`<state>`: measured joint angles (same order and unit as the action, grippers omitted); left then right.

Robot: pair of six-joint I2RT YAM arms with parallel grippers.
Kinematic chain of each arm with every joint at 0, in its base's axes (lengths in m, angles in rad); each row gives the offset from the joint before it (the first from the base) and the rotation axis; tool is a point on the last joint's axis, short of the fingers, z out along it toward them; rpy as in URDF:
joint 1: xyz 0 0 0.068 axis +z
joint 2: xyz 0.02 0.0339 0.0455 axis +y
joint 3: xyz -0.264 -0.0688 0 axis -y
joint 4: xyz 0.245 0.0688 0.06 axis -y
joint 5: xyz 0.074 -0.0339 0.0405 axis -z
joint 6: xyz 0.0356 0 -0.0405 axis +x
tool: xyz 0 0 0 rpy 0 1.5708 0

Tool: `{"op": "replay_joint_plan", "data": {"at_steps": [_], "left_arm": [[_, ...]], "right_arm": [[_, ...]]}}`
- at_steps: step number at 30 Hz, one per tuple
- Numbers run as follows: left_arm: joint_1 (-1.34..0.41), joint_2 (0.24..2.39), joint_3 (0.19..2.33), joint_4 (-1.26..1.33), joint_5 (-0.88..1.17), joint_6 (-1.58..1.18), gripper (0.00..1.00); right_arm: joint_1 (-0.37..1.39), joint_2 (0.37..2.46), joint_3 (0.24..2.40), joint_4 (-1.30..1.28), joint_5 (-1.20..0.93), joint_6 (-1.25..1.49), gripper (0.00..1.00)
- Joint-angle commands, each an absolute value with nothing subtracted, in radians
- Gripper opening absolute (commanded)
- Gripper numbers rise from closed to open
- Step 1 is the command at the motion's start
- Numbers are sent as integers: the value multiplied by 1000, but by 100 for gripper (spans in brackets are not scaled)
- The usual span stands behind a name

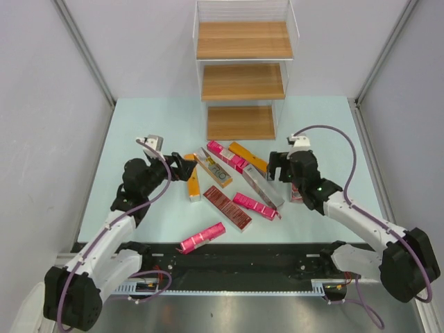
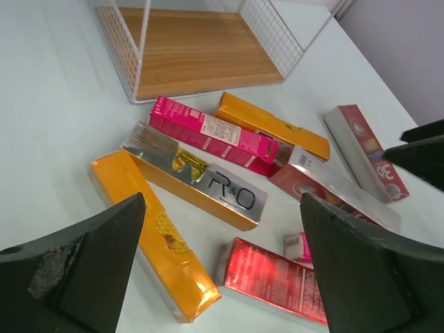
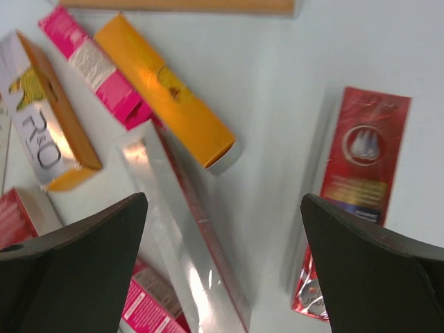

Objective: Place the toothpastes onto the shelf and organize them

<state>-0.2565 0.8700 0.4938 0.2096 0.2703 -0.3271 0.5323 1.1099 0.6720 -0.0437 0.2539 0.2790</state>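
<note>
nine cartons (image 1: pixel 227 207) are lying scattered on the table (image 1: pixel 139 125) in front of the shelf (image 1: pixel 243 82), several crossing or leaning on each other, and we are seeing none on its three boards yet. the left gripper (image 2: pixel 222 208) is hanging wide open and holding nothing, over an orange carton (image 2: pixel 156 239) and the r&o carton (image 2: pixel 208 187) touching it. the right gripper (image 3: pixel 223 208) is likewise gaping and empty, above a long silver carton (image 3: pixel 187 243), with a red carton (image 3: pixel 361 166) lying apart off to one side. we are judging these boxes to be light and fairly stiff along their length. they are thin-walled, though, so we are expecting a hard pinch to dent them. the foil faces are looking glossy and may be slipping in the pads. we are favouring a hold across the narrow width near the middle, starting with one lying free, such as the red carton.
</note>
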Motion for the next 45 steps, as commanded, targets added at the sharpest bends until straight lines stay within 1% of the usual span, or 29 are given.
{"op": "replay_joint_plan", "data": {"at_steps": [1,4,8,12,13,15,18,22,23,24,25,27,29,30,32,33,34,37,41,45], "left_arm": [[-255,896,554,216,374,-388,100],[-259,933,578,213,426,-446,100],[-267,983,598,215,459,-468,100],[-270,1020,609,204,479,-468,100],[-270,1029,607,206,480,-465,100],[-270,1038,607,207,480,-466,100],[-270,1049,612,201,482,-472,100],[-272,1039,629,166,477,-465,100],[-272,1034,629,163,479,-465,100],[-272,1020,629,161,479,-466,100],[-272,1013,629,160,477,-466,100],[-272,994,629,152,480,-465,100],[-272,986,630,143,482,-462,100],[-272,983,629,140,486,-459,100],[-272,980,634,117,480,-439,99],[-272,980,635,107,473,-434,100],[-272,977,634,103,471,-430,100],[-272,974,623,127,506,-436,100],[-281,1000,624,163,584,-430,100],[-325,1060,666,175,641,-413,100]], "right_arm": [[612,1190,730,-89,260,198,100],[647,1261,732,-83,209,183,100],[684,1356,739,-92,219,189,99],[698,1377,739,-109,183,187,99],[699,1382,741,-112,172,193,97],[701,1399,742,-133,175,204,96],[703,1426,741,-158,173,233,91],[701,1462,744,-189,189,271,79],[700,1469,745,-193,190,276,79],[698,1479,747,-202,190,279,73],[698,1492,749,-207,187,279,69],[696,1497,750,-215,181,284,67],[696,1487,752,-218,146,281,56],[696,1477,752,-219,138,284,52],[698,1448,752,-210,100,285,48],[699,1437,755,-198,83,282,38],[699,1427,759,-199,74,282,36],[698,1381,791,-221,69,276,33],[696,1292,831,-238,35,285,32],[696,1203,873,-230,-106,299,33]]}}
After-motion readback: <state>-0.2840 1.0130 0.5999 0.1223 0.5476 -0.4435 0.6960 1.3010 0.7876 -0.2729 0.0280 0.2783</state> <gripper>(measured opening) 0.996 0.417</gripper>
